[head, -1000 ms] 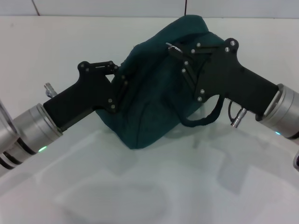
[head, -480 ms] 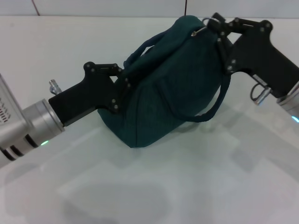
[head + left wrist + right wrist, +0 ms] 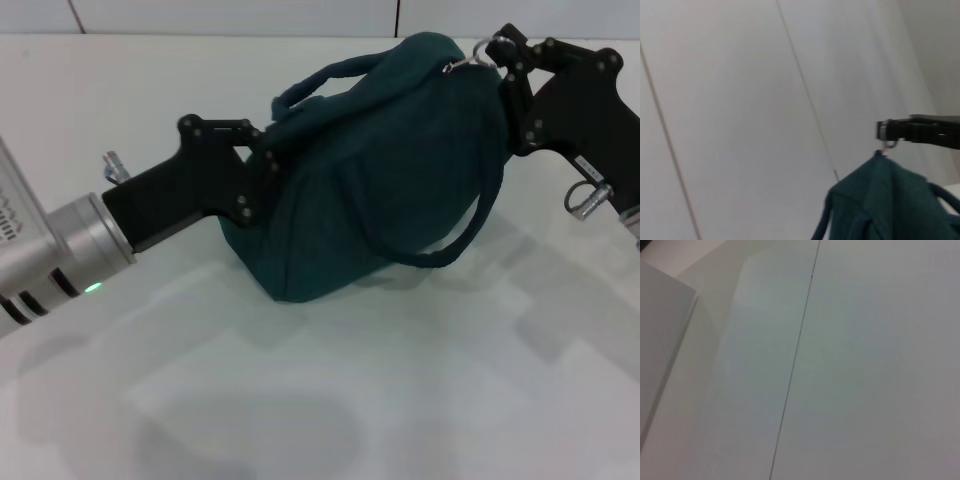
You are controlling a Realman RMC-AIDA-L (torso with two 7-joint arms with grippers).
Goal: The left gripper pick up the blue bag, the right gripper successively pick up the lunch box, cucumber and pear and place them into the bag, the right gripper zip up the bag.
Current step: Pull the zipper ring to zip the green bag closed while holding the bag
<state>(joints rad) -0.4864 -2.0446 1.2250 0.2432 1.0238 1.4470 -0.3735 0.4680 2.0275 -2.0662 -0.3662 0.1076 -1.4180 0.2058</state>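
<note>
The blue bag (image 3: 380, 180) rests closed on the white table, bulging, with one loop handle up and the other hanging down its front. My left gripper (image 3: 268, 165) is shut on the fabric at the bag's left end. At the bag's upper right end my right gripper (image 3: 497, 52) is shut on the zipper's metal ring pull (image 3: 478, 50). In the left wrist view the bag's top (image 3: 890, 200) shows, with the right gripper (image 3: 888, 131) just above it and the ring (image 3: 888, 145) hanging under it. The lunch box, cucumber and pear are out of view.
The white table (image 3: 400, 400) spreads out in front of the bag. A pale panelled wall (image 3: 250, 15) runs behind it. The right wrist view shows only pale wall panels (image 3: 840, 365) with a thin seam.
My right gripper has moved right along the bag's top with the ring pull, from the middle to the far right end. The bag has shifted and stretched rightward. The left gripper kept its grip.
</note>
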